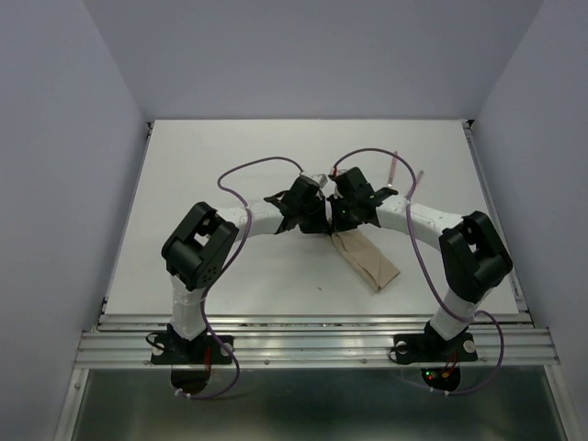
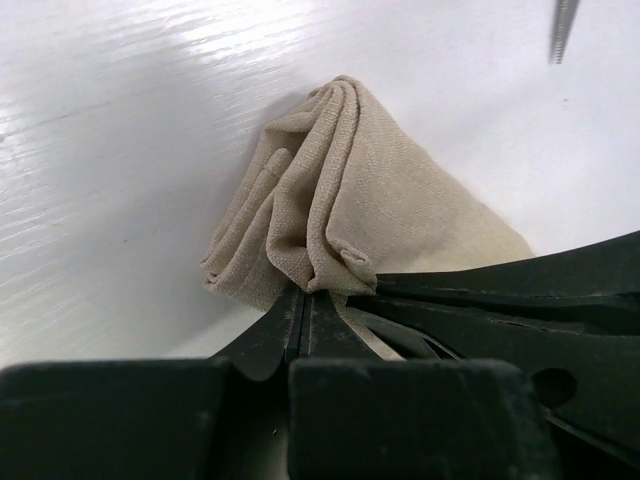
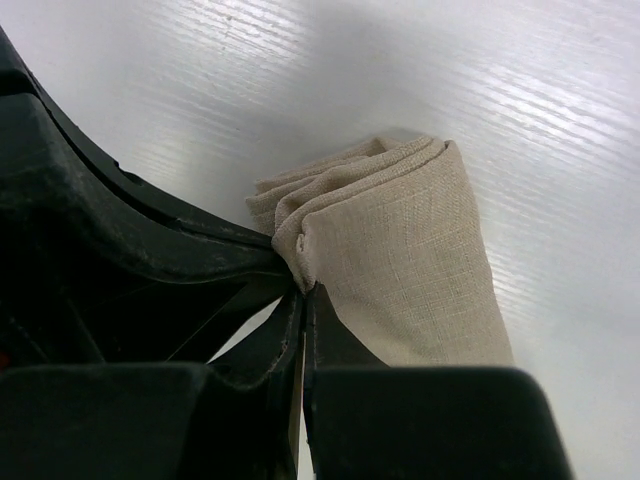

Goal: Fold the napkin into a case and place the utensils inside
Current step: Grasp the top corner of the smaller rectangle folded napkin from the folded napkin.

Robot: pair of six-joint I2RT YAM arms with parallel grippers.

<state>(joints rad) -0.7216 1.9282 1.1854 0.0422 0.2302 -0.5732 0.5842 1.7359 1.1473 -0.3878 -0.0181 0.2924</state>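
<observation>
The tan napkin (image 1: 369, 260) lies folded into a narrow strip, running from the table's middle toward the front right. Both grippers meet at its far end. My left gripper (image 1: 322, 225) is shut on a bunched corner of the cloth (image 2: 345, 190), with the fabric puckered right at the fingertips (image 2: 305, 293). Beside it, my right gripper (image 1: 340, 225) is shut on the neighbouring fold of the napkin (image 3: 400, 255). Two pink-handled utensils (image 1: 393, 171) (image 1: 417, 183) lie behind the right arm. The silver end of one utensil (image 2: 563, 30) shows in the left wrist view.
The white table (image 1: 230, 156) is walled at the back and sides. The purple cables (image 1: 257, 165) loop over both arms. The metal rail (image 1: 312, 340) runs along the near edge by the arm bases.
</observation>
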